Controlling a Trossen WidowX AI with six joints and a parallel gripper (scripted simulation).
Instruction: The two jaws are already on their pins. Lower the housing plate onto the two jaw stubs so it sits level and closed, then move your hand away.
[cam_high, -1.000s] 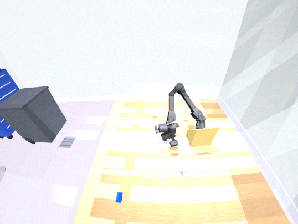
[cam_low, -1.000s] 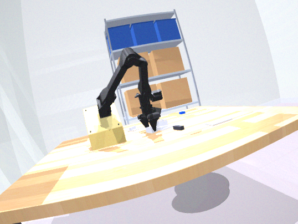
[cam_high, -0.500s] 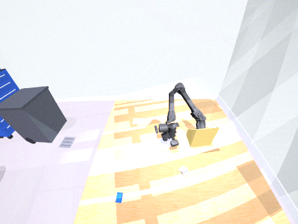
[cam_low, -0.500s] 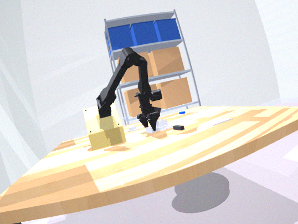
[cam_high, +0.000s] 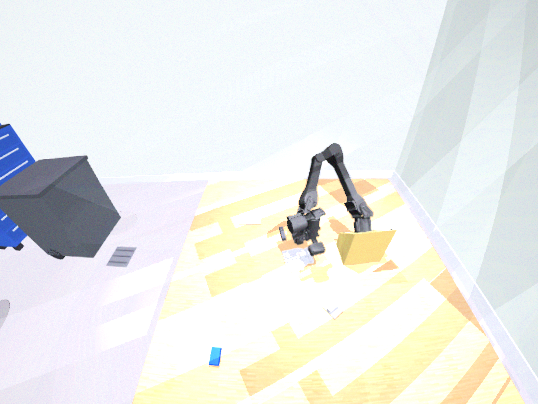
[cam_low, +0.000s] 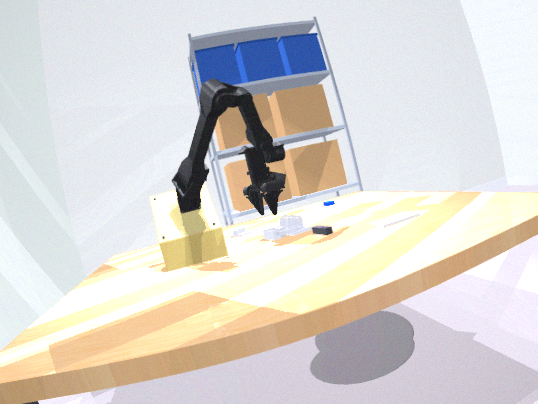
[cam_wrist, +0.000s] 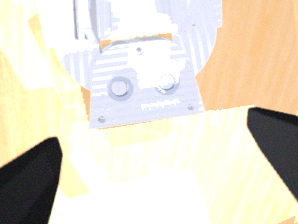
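The light grey housing plate (cam_wrist: 145, 107) lies over the inner ends of the two jaws. Two round pin ends show in its holes, with small screw holes near its corners. It looks flat from above; whether it is fully seated I cannot tell. The jaws show as curved parts, one jaw (cam_wrist: 207, 55) on the right and one jaw (cam_wrist: 75, 65) on the left. The pale assembly (cam_high: 298, 257) (cam_low: 291, 226) stands on the table, too small there to tell its parts apart. My gripper (cam_wrist: 155, 127) (cam_low: 268, 214) is open and empty, above the assembly and off the plate.
A yellow block (cam_high: 367, 248) (cam_low: 195, 250) stands at the arm's base. A small black block (cam_high: 282, 233) (cam_low: 322, 230) lies beside the assembly. A small white piece (cam_high: 334, 311) (cam_low: 239, 232), a blue block (cam_high: 215, 356) (cam_low: 328, 203) and a pale strip (cam_low: 402, 220) lie farther off.
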